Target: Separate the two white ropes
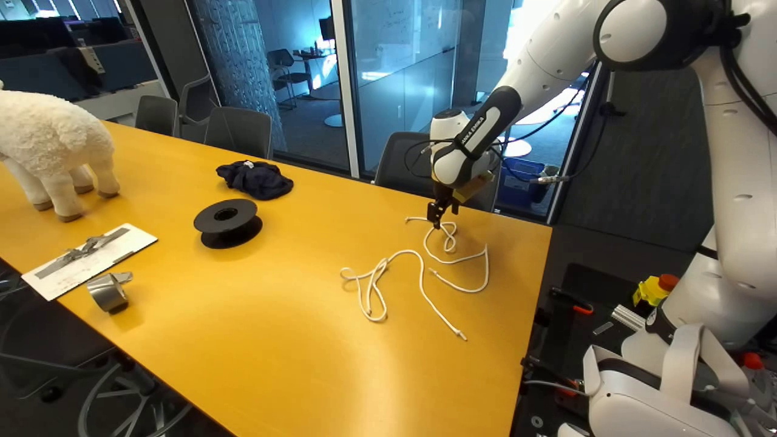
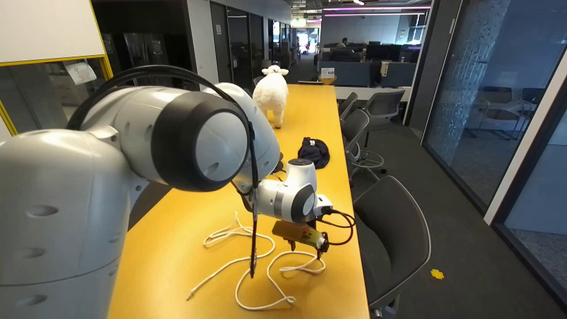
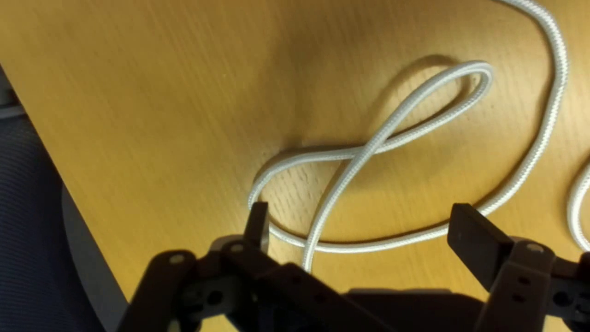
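On the near part of the counter (image 1: 273, 340), in an exterior view, a white rope (image 1: 421, 273) lies in loose bends, one tail stretched straight. Just beyond it curls the second white rope (image 1: 450, 263), with a tip just beside the first; the two look apart there. Above the second rope's loop is the tool (image 3: 359, 212), its jaws spread wide and holding nothing, crossed strands lying between them in the wrist view; whether either jaw touches the rope I cannot tell. I judge the separating nearly done, so the danger is in undoing it. Closing here could pinch several strands at once and draw the crossing into a snarl. A sweep toward the first rope could hook its bend with that loose tip, while a long pull the opposite way, toward the chair (image 2: 398, 230), might drop rope over the edge. Farther along sits a black spool (image 1: 226, 224), too dark at its core to show whether anything is wound on it. Beyond the counter's far edge stands a blue bin (image 1: 516, 191), its contents out of sight.
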Controlling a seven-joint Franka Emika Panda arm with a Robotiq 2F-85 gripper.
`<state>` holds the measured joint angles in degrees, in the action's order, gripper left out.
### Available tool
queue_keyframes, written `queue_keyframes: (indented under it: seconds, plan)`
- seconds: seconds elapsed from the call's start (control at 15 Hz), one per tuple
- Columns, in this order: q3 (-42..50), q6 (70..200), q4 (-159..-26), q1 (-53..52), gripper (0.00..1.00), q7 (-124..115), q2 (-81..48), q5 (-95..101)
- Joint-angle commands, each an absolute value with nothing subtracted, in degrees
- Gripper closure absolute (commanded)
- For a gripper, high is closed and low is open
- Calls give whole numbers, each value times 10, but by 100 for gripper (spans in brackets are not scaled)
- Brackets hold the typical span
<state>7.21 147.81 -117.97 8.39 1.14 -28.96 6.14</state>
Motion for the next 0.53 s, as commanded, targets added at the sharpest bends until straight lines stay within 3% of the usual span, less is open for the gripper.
queue_keyframes:
  seconds: [0.0,0.47]
  plan:
    - [63,1444,-1114,103,0,49,-333,46]
    - [57,1466,-1090,104,0,27,-378,18]
